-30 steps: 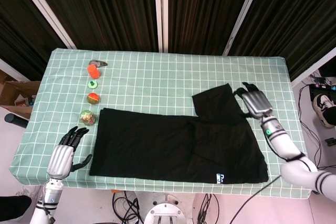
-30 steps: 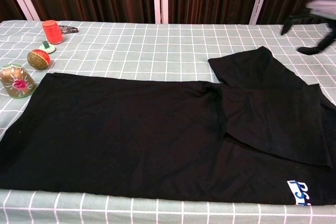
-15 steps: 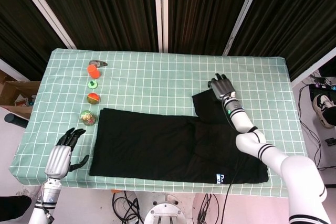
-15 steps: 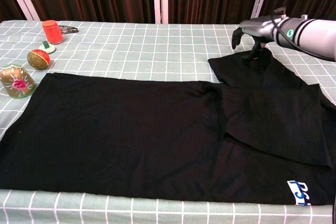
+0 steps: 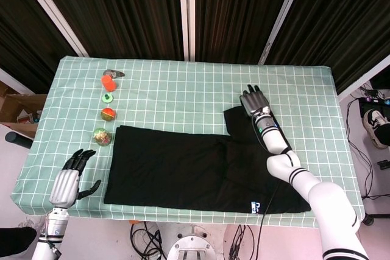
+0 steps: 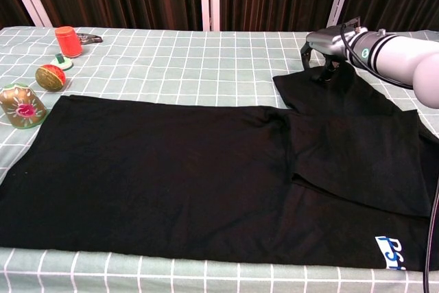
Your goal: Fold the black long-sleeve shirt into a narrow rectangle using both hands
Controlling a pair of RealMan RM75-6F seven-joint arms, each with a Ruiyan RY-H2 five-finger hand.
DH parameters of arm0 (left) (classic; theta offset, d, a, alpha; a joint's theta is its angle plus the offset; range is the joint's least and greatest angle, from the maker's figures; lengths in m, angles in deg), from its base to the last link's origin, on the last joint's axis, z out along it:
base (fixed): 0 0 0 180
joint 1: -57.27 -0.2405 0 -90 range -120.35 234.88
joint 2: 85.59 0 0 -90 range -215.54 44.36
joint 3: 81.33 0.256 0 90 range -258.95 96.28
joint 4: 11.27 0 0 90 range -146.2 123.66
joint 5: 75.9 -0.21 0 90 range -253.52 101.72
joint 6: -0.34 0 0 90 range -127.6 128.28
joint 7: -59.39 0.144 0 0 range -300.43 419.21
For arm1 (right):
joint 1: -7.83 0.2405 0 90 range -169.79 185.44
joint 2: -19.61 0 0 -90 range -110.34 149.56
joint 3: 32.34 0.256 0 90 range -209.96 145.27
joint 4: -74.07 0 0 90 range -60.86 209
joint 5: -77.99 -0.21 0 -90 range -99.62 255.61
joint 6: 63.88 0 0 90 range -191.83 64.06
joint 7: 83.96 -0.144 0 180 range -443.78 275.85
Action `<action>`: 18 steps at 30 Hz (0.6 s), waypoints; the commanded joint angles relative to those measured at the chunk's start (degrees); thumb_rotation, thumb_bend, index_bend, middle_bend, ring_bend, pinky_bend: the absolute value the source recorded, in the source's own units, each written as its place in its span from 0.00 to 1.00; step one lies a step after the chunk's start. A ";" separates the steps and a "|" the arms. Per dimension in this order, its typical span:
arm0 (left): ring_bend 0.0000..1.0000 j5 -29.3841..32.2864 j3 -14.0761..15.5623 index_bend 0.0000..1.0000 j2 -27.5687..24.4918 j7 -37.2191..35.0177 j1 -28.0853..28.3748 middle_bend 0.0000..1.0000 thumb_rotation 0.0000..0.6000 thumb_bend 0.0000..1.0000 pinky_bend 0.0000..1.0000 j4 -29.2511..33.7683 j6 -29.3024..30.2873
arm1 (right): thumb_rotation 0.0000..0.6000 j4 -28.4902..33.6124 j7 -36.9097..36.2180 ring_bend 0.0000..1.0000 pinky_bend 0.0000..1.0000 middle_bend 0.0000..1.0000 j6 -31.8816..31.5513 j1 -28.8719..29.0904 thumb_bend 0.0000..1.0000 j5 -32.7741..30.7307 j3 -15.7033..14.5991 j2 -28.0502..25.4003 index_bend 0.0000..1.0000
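A black long-sleeve shirt [image 5: 201, 168] lies spread flat across the near half of a table covered in a green checked cloth [image 5: 183, 89], with one sleeve [image 5: 247, 123] sticking up toward the far right. The right hand [image 5: 252, 100] is down at the tip of that sleeve, fingers pointing toward the far edge of the table; whether it has pinched the cloth cannot be told. The left hand [image 5: 63, 182] rests off the shirt's left edge, fingers loosely spread, holding nothing. The step appears to be taking hold of the sleeve; next it likely needs folding in over the body. Small toys, including an orange cup [image 5: 108, 81], line the left side.
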 commanded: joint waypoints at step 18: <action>0.07 -0.52 -0.08 0.14 0.39 -1.61 -0.44 0.14 1.00 0.25 0.19 -1.52 0.56 | 1.00 10.56 -1.99 0.09 0.17 0.32 -10.13 -4.62 0.39 5.49 -0.75 -6.05 0.65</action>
